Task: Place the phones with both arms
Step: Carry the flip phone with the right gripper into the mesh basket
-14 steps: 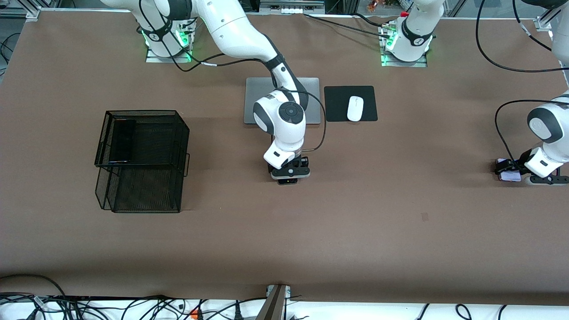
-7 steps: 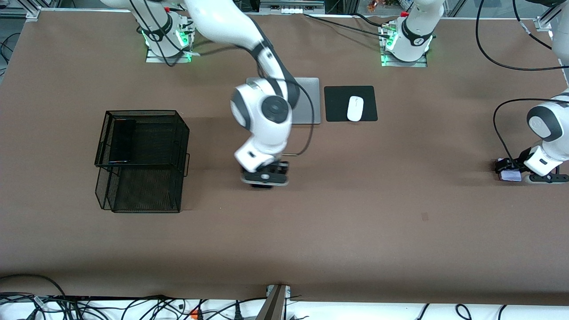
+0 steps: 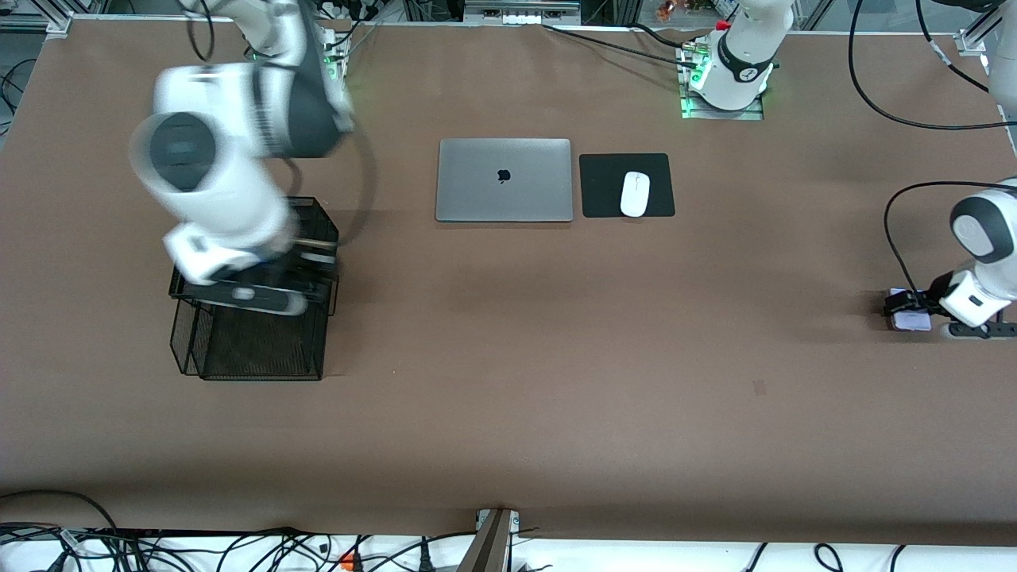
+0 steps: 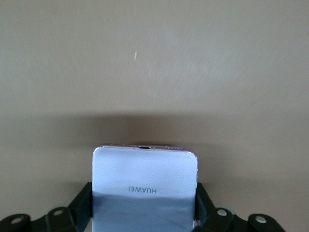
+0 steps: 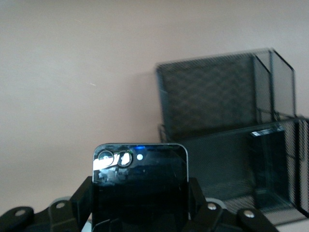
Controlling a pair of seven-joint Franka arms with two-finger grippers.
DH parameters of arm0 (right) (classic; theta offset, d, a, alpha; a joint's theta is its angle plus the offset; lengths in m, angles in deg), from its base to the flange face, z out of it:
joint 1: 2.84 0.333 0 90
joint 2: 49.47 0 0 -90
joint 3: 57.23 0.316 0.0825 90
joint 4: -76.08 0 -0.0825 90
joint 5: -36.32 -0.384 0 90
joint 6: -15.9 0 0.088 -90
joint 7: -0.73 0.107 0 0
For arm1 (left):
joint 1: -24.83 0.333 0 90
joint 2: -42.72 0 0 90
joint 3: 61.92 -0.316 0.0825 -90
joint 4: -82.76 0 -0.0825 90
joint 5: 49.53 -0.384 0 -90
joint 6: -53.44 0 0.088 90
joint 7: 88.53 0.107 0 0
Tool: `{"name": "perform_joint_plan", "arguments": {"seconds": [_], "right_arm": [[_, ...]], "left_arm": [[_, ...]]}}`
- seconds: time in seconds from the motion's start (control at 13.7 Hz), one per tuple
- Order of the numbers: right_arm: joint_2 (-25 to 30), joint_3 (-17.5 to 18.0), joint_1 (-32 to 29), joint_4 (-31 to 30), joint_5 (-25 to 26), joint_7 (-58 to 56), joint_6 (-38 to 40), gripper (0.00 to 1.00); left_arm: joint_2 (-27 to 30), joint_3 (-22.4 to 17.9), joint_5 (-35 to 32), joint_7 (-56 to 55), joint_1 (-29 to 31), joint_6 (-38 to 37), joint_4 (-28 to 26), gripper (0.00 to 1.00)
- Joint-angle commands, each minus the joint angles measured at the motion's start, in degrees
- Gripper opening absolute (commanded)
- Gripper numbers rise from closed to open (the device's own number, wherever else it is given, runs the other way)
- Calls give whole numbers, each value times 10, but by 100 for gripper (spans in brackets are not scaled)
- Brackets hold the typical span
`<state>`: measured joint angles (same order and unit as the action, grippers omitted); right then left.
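My right gripper [image 3: 274, 290] hangs over the black mesh basket [image 3: 238, 349] at the right arm's end of the table. It is shut on the small black phone [image 5: 140, 181], which lies flat between its fingers [image 5: 79, 200]. A long black phone [image 5: 266, 164] lies in the basket's [image 5: 212, 96] upper tier. At the left arm's end, my left gripper [image 3: 906, 306] sits low at the table, shut on the pale lavender phone [image 3: 912, 321]. In the left wrist view the lavender phone [image 4: 145, 186] fills the gap between the jaws.
A closed grey laptop [image 3: 504, 180] and a white mouse [image 3: 635, 194] on a black mat [image 3: 604, 187] lie near the robots' bases. Bare table top lies close beside the left gripper. Cables hang along the table's front edge.
The right arm has swung from the middle of the table to over the basket, carrying the black phone. The left gripper has closed on the lavender phone and barely moved.
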<state>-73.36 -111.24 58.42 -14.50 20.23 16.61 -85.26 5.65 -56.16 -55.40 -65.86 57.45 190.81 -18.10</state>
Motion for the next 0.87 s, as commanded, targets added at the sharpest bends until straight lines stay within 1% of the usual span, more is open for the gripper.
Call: {"name": "perform_joint_plan", "arguments": {"seconds": [0.0,0.15,0.29,0.44,0.58,0.8], "right_arm": [[95,-19,19,-161,11,-6,-76,0],[125,-23,18,-240,11,-19,-155,0],[124,-21,19,-285,11,-25,-215,0],[108,-23,17,-321,8,-90,-284,0],[102,-22,14,-336,8,-98,-300,0],[108,-20,17,-359,8,-110,-302,0]], "left_arm": [[-2,-4,11,-26,-30,-49,53,0],[-6,-4,11,-82,-76,-51,65,0],[-6,-5,10,-142,-128,-52,70,0],[-5,-4,11,-190,-174,-51,73,0],[-7,-7,7,-255,-241,-52,87,0],[-12,-8,3,-365,-339,-72,89,0]]}}
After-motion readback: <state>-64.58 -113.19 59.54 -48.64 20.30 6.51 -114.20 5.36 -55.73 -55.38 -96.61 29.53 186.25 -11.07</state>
